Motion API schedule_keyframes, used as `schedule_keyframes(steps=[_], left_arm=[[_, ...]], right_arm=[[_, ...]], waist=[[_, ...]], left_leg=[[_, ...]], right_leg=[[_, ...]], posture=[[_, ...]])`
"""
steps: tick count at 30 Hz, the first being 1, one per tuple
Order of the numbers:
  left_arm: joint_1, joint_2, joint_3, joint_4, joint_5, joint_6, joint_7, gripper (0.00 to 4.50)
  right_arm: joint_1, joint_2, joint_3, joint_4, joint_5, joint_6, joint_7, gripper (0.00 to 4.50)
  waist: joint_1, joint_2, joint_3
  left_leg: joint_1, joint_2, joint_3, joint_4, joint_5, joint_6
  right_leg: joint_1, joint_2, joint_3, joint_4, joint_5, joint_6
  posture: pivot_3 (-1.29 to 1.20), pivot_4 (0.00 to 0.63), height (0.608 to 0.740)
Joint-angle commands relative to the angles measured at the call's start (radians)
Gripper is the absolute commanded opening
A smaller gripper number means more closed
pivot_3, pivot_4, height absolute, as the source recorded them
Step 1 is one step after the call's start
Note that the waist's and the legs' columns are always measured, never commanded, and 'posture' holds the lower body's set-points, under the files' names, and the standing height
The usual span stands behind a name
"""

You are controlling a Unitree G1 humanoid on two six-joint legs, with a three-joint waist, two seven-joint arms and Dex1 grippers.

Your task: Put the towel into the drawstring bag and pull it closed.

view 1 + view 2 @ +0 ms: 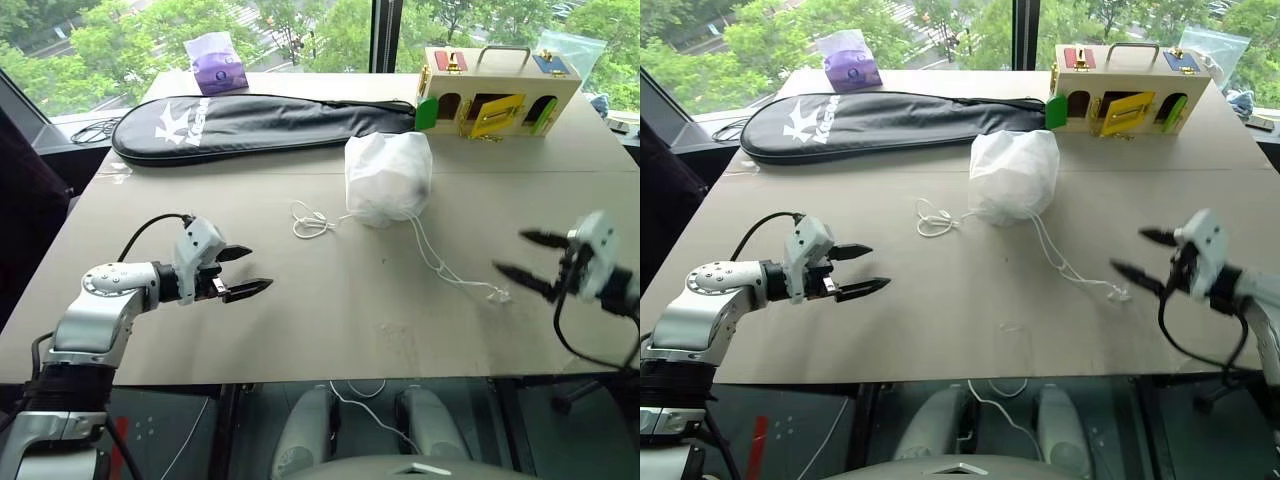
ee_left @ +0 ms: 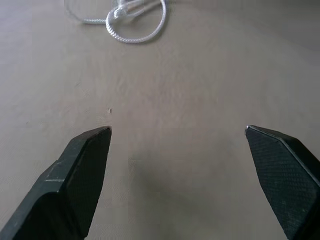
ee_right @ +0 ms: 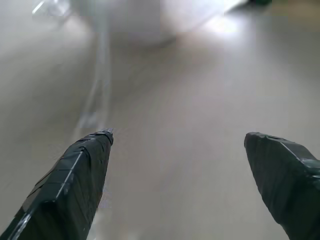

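Observation:
The drawstring bag (image 1: 388, 178) stands bulging and gathered low at the front, on the table behind the middle. One cord ends in a loose loop (image 1: 312, 222) to the bag's left. The other cord (image 1: 450, 270) trails forward and right across the table. The towel is hidden. My left gripper (image 1: 255, 270) hovers open over the table's front left, pointing toward the middle, with nothing between its fingers; the left wrist view has the cord loop (image 2: 135, 20) ahead of it. My right gripper (image 1: 510, 252) is open and empty at the front right, just beyond the trailing cord's end (image 1: 497, 293).
A long black racket case (image 1: 260, 122) lies across the back of the table. A wooden box with coloured doors (image 1: 495, 95) stands at the back right. A purple pack in plastic (image 1: 215, 62) sits at the far edge. The table's front edge (image 1: 300, 378) runs just below both grippers.

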Motion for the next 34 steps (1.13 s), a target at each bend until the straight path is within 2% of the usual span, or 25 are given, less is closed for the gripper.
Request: schedule_keyframes(steps=[1, 4, 7, 10, 14, 18, 24, 27, 34], left_arm=[[0.001, -0.008, 0.024, -0.038, -0.003, -0.004, 0.021, 4.40], [0.013, -0.013, 0.025, -0.052, -0.002, -0.006, 0.027, 4.40], [0.061, -0.008, 0.022, -0.094, -0.003, -0.002, 0.025, 4.40], [0.109, -0.010, 0.028, -0.147, -0.009, 0.000, 0.032, 4.40], [0.150, -0.020, 0.033, -0.201, -0.020, 0.008, 0.043, 4.40], [0.200, -0.037, 0.032, -0.240, -0.021, -0.004, 0.058, 4.40], [0.263, -0.098, 0.036, -0.250, -0.012, -0.099, 0.078, 4.40], [0.283, -0.129, 0.044, -0.242, 0.004, -0.153, 0.096, 4.40], [0.314, -0.137, 0.048, -0.196, 0.013, -0.234, 0.069, 4.40]], right_arm=[[-0.054, 0.016, -0.059, -0.017, 0.045, 0.042, -0.065, 4.50], [0.061, -0.044, 0.016, -0.062, -0.005, 0.009, 0.066, 4.50], [0.246, -0.104, 0.039, -0.247, 0.115, 0.145, 0.194, 4.50], [0.350, -0.124, 0.028, -0.328, 0.174, 0.186, 0.256, 4.50], [0.415, -0.096, 0.019, -0.350, 0.156, 0.146, 0.252, 4.50], [0.469, -0.017, -0.023, -0.289, 0.099, -0.021, 0.247, 4.50], [0.592, 0.064, -0.045, -0.244, 0.028, -0.222, 0.268, 4.50], [0.627, 0.112, -0.101, -0.225, 0.064, -0.262, 0.238, 4.50], [0.658, 0.088, -0.206, -0.128, 0.070, -0.314, 0.273, 4.50]], waist=[[0.003, 0.000, 0.000], [0.026, -0.002, -0.001], [0.034, 0.001, -0.001], [0.023, 0.002, -0.001], [0.017, 0.002, -0.001], [0.022, 0.001, -0.002], [0.030, 0.002, -0.002], [0.030, 0.002, -0.002], [0.029, 0.002, -0.003]], left_leg=[[0.000, 0.000, 0.000, -0.001, 0.000, 0.000], [-0.002, -0.001, -0.004, -0.003, 0.000, 0.000], [-0.005, -0.002, -0.004, -0.006, 0.000, 0.000], [-0.008, -0.002, -0.004, -0.006, -0.001, 0.002], [-0.005, -0.001, -0.003, -0.006, -0.002, 0.003], [0.001, -0.001, -0.004, -0.006, -0.001, 0.002], [0.000, -0.001, -0.003, -0.006, -0.002, 0.002], [0.001, -0.001, -0.003, -0.006, -0.002, 0.002], [0.002, -0.001, -0.003, -0.006, -0.002, 0.002]], right_leg=[[0.000, 0.000, -0.001, 0.000, 0.001, 0.002], [0.000, 0.000, -0.005, -0.002, 0.001, 0.002], [-0.002, 0.000, -0.006, -0.006, 0.000, 0.001], [-0.002, -0.003, -0.006, -0.011, 0.000, 0.002], [0.001, -0.003, -0.005, -0.013, 0.000, 0.001], [0.005, -0.004, -0.005, -0.013, -0.002, -0.003], [0.005, -0.004, -0.005, -0.013, 0.000, -0.001], [0.005, -0.004, -0.004, -0.013, -0.001, -0.002], [0.006, -0.005, -0.002, -0.013, -0.002, -0.004]], posture=[[0.00, 0.150, 0.740], [0.00, 0.150, 0.740], [0.00, 0.150, 0.740], [0.00, 0.150, 0.740], [0.00, 0.150, 0.740], [0.00, 0.150, 0.740], [0.00, 0.150, 0.740], [0.00, 0.150, 0.740], [0.00, 0.150, 0.740]])
